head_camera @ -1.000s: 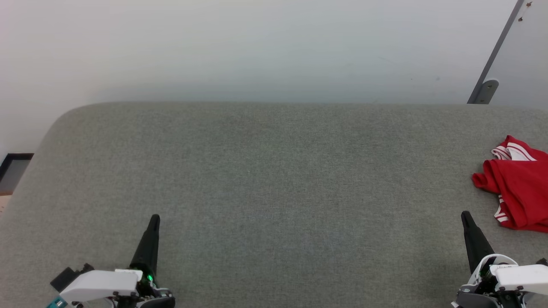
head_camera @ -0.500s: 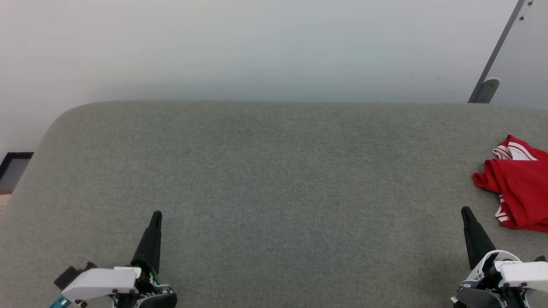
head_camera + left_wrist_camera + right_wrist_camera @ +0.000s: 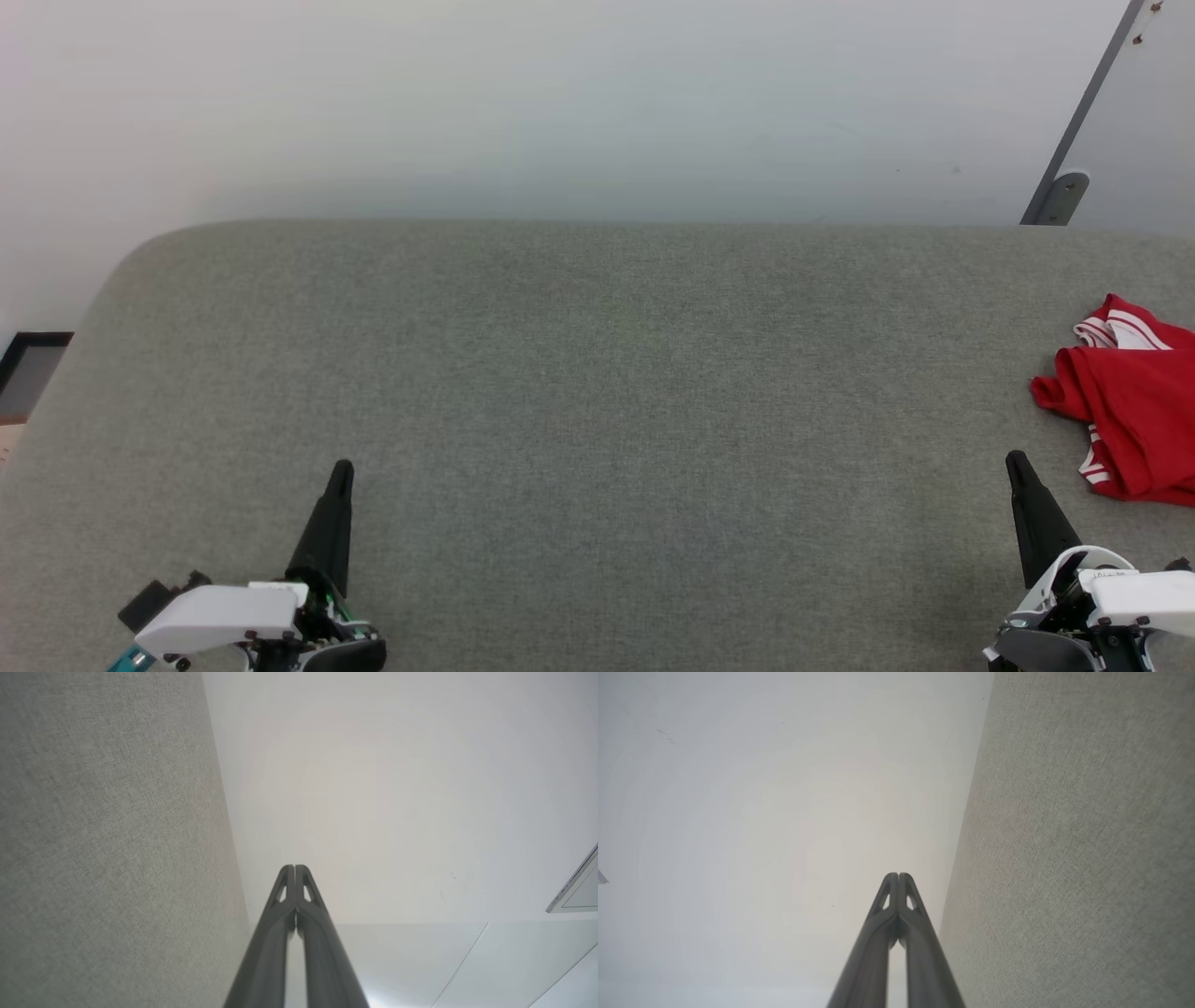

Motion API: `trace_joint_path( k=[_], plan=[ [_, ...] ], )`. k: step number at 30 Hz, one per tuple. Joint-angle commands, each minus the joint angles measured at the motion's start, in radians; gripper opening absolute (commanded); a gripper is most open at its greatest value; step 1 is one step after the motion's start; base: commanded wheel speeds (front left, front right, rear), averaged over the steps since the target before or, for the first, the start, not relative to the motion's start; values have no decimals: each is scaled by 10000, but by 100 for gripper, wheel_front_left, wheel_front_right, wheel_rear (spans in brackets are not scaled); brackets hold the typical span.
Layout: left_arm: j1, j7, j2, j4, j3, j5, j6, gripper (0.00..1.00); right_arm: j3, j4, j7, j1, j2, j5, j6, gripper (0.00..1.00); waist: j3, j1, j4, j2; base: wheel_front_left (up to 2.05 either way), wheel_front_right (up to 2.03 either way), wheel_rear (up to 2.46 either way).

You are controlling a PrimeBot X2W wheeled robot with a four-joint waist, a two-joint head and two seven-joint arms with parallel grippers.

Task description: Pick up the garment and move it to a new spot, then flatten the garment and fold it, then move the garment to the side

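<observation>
The garment [image 3: 1134,420] lies loosely folded at the far right of the grey fabric surface [image 3: 597,392]. It is red with red-and-white striped trim, and the view's right edge cuts it off. My right gripper [image 3: 1012,459] is shut and empty, its tip just left of the garment's near corner and apart from it. My left gripper [image 3: 342,467] is shut and empty at the lower left, far from the garment. In the wrist views the left gripper [image 3: 294,868] and the right gripper [image 3: 899,875] each show fingers pressed together with nothing between them.
A pale wall rises behind the surface's rounded far edge. A grey slanted bar with a bracket [image 3: 1060,198] stands at the upper right. A dark frame [image 3: 28,359] sits beyond the surface's left edge.
Both grippers edged slightly forward between one second and half a second ago, and have stayed still since. The garment has not moved.
</observation>
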Motion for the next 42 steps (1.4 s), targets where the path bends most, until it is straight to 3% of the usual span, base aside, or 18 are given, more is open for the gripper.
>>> trace_joint_path(
  k=[1, 42],
  plan=[
    [-98, 21, 0, 6, 21, -26, -32, 0, 0, 0, 22, -29, 2, 38, -14, 0, 0, 0, 0, 0, 0, 0, 0],
    [-96, 15, 2, 6, 18, -32, -32, 0, 3, 0, 19, -28, 2, 40, -14, 0, 0, 0, 0, 0, 0, 0, 0]
  ],
)
